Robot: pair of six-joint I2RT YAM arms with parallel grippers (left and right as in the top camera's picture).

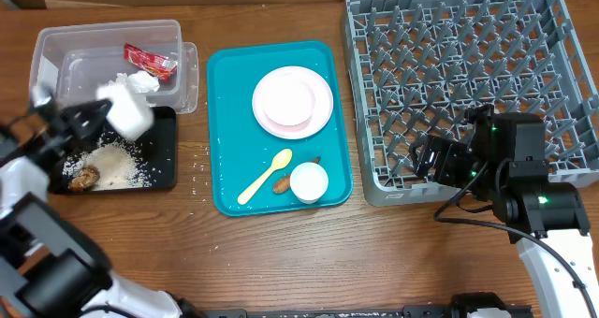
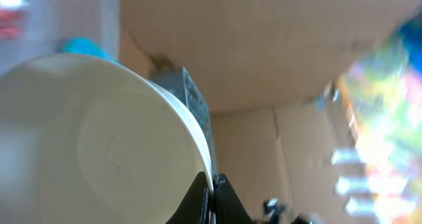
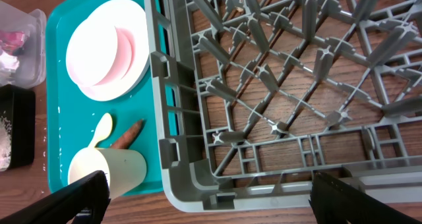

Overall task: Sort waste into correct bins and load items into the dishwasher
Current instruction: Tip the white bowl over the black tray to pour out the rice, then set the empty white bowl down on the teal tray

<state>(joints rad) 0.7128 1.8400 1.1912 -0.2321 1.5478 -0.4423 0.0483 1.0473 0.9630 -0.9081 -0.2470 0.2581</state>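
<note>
Firstly, overhead. Left tool is clenched on a white bowl, which is tipped on its side and held above the far end of the black tray. In that tray lie rice grains and a brown lump. The clear tub sits just behind the tray, holding a red wrapper and crumpled white paper. A teal tray is mid-bench. It carries the plate at the far end, and the spoon, carrot-like stick and cup at the near end. Right tool hangs over the near-left corner of the dish rack.

Left wrist. Picture is blurred. The bowl fills the left half, with its inside facing the lens. Fingers pinch its rim at the lower edge, so the tool is clamped on it. Cardboard shows behind.

Right wrist. Tool is released, with its fingers spread wide and nothing between them. The rack corner lies directly below. To the left, on the teal tray, are the plate, spoon, stick and cup. The stick lies just beside the cup. Black tray and tub show at the frame edge.
</note>
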